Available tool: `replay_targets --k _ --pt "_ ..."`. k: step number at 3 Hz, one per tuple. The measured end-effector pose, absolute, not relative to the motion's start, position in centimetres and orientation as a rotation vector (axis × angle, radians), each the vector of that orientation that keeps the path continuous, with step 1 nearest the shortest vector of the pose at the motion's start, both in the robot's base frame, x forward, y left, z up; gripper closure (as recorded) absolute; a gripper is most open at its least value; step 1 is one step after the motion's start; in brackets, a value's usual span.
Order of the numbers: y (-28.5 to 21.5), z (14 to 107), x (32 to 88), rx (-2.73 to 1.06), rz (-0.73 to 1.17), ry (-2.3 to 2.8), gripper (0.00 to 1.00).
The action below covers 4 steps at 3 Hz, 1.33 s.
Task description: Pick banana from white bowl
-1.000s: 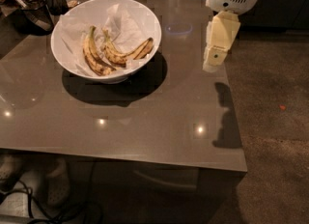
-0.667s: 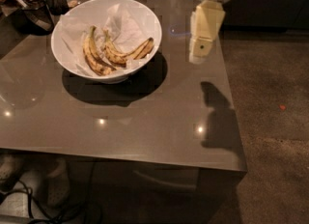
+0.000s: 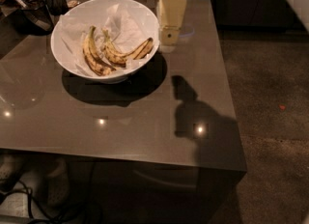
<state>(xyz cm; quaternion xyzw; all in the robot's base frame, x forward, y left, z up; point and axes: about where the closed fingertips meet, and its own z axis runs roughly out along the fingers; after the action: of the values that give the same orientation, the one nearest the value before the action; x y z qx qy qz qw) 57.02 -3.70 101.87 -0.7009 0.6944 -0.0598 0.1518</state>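
Note:
The white bowl point(image 3: 148, 27) stands at the back left of the grey table, lined with crumpled white paper. In it lies the V-shaped banana pair point(image 3: 126, 53), its two arms joined at the bottom. A separate single long spotted banana point(image 3: 91, 54) lies to its left. My gripper point(image 3: 169, 42) hangs down from the top of the view, just right of the bowl's right rim and above the table, apart from the bananas.
The glossy grey table point(image 3: 120, 117) reflects ceiling lights and carries the arm's shadow at right. Dark clutter and a wire basket point(image 3: 34, 10) sit at the back left corner. Brown carpet point(image 3: 270, 102) lies to the right of the table edge.
My gripper has moved left, from over the table's right side to just beside the bowl's right rim. The bowl and bananas have not moved.

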Motion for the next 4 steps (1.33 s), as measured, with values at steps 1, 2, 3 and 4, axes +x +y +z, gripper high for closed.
replay_targets --k 1,2,3,4 --pt "-1.7 101.7 58.7 -2.015 -0.179 1.988 0.01" --pt "-0.1 101.2 59.6 -2.033 -0.192 1.984 0.07" --pt "1.6 100.4 60.3 -2.057 -0.197 1.981 0.20" --pt "3.3 99.4 61.0 -2.088 -0.191 1.976 0.21"
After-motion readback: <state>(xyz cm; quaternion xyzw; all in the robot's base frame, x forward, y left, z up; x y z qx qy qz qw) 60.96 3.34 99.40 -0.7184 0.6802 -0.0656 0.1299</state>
